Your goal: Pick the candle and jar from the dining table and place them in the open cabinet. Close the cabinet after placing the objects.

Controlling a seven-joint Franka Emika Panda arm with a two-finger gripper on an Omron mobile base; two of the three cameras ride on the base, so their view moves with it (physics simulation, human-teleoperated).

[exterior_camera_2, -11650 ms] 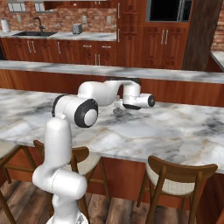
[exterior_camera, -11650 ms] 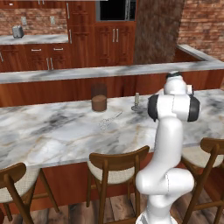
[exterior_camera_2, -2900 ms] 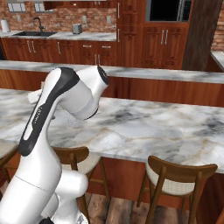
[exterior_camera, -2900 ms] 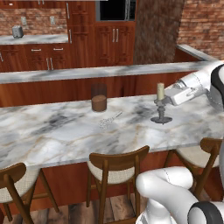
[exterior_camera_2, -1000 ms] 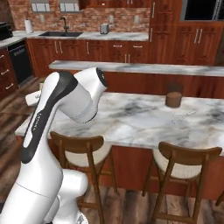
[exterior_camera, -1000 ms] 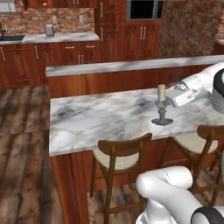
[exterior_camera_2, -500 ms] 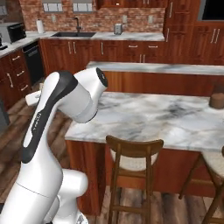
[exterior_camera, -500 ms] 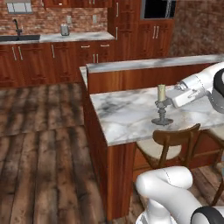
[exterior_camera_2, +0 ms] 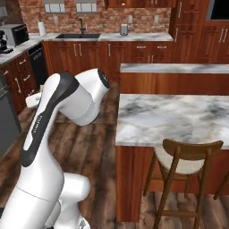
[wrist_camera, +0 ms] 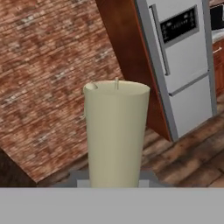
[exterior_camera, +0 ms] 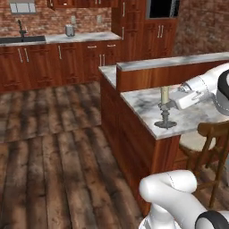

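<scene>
Left base view shows my hand (exterior_camera: 172, 103) pinching the candle (exterior_camera: 165, 108) by its dark stem, holding it upright above the dining table (exterior_camera: 197, 114) near the table's end edge. Hand view has the cream candle (wrist_camera: 115, 133) up close.

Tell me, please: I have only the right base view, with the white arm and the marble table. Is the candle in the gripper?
Observer: Yes. In the left base view the gripper is shut on the candle, gripping its dark stem just under the wax.
Operator: Does it stand upright?
Observer: Upright. Its round foot shows over the near end of the dining table; whether it touches the marble I cannot tell.
Operator: What lies ahead of the hand?
Observer: In the hand view, behind the candle, a brick wall and a steel refrigerator.
</scene>
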